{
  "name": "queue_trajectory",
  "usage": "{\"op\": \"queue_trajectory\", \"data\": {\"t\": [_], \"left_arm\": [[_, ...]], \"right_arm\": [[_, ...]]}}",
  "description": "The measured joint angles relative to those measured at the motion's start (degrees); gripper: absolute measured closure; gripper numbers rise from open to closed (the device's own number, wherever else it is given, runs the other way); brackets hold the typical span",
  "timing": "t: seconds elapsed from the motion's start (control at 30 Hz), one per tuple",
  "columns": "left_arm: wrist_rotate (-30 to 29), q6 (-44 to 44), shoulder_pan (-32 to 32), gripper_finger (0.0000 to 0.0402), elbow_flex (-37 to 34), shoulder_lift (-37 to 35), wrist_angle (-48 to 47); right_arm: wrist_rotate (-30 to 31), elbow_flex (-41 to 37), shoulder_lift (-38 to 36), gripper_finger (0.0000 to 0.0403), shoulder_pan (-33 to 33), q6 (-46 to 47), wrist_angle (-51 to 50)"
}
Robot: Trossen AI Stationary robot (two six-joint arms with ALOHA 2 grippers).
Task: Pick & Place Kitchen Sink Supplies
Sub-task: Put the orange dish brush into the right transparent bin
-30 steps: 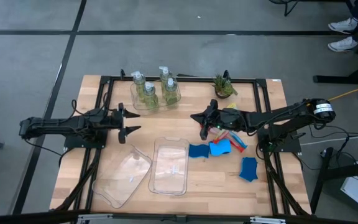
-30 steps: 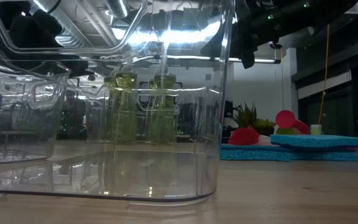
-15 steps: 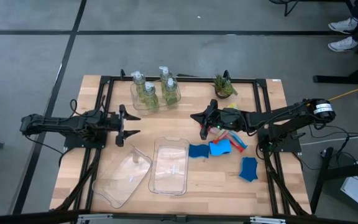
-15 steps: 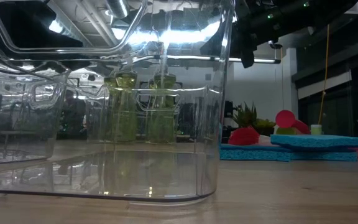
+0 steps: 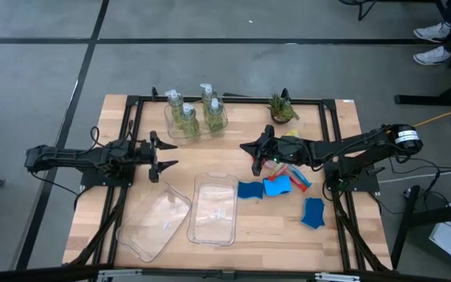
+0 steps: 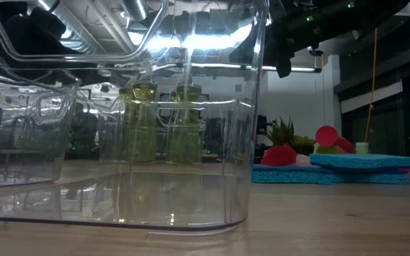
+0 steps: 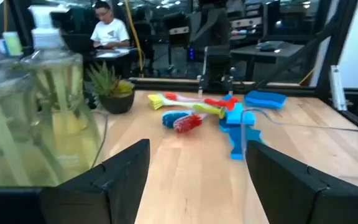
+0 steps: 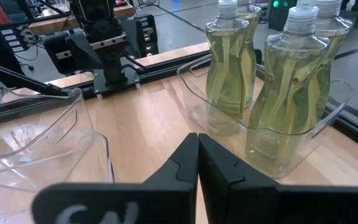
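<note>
Four clear pump bottles of yellow-green liquid (image 5: 194, 113) (image 8: 272, 93) stand upright in a clear tray at the table's far middle. Blue sponge pieces (image 5: 250, 190) (image 5: 277, 186) (image 5: 313, 213) lie flat right of centre. The red, blue and yellow-green brushes (image 5: 292, 171) (image 7: 191, 112) lie in a loose pile beside them. My left gripper (image 5: 163, 155) (image 7: 197, 180) hovers open at the left, pointing toward the brushes. My right gripper (image 5: 254, 157) (image 8: 197, 163) hovers shut left of the brushes, pointing toward the bottles.
Two clear trays (image 5: 214, 207) (image 5: 156, 224) lie at the near middle; one fills the front of the low view (image 6: 191, 142). A small green potted plant (image 5: 282, 110) stands at the far right. Black frame rails (image 5: 131, 117) border the table. A person (image 7: 107, 25) sits in the room beyond.
My left gripper has dipped slightly toward the near edge and come back to about where it was, staying open. My right gripper and all the supplies have kept still.
</note>
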Motion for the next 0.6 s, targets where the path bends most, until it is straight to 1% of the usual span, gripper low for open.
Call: {"op": "queue_trajectory", "data": {"t": [0.17, 0.33, 0.47, 0.6], "left_arm": [[0.5, -1.7, 3.4, 0.0141, 0.0, 0.0, -3.7], [3.8, -2.4, 7.6, 0.0141, 0.0, -0.2, -8.4], [6.9, -1.5, 10.8, 0.0141, 0.0, -0.1, -8.6], [6.0, 0.9, 13.2, 0.0141, 0.0, -0.1, -8.7]], "right_arm": [[-0.1, 0.0, 0.0, 0.0392, 0.0, 2.3, -0.4], [-0.1, 0.0, 0.0, 0.0392, 0.0, 2.9, -2.5], [-0.1, 0.0, 0.0, 0.0392, 0.0, 2.8, -3.1], [-0.4, 0.0, 0.0, 0.0392, 0.0, 2.8, -3.3]]}}
